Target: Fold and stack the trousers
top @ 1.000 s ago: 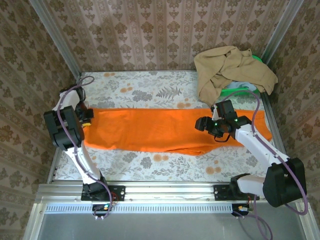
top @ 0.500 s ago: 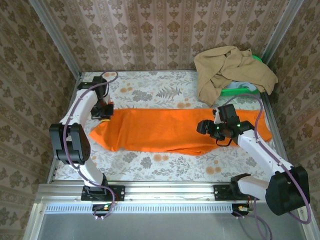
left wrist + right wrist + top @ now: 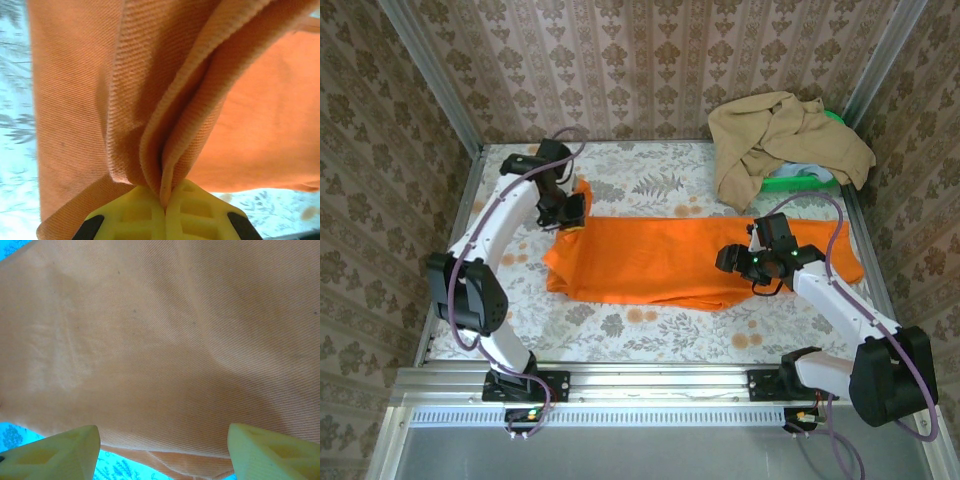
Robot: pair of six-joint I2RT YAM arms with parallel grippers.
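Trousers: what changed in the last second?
The left hand, shut on the left end of the trousers, carried it rightward and toward the far side, shortening the spread. The right hand stayed open over their right half; the tan garment did not move.

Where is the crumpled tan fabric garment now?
Top view: the crumpled tan fabric garment lies at the far right corner, over a green rim, beyond the orange fabric trousers.

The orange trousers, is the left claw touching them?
Touching: in the left wrist view, the left gripper pinches a fold of the trousers.
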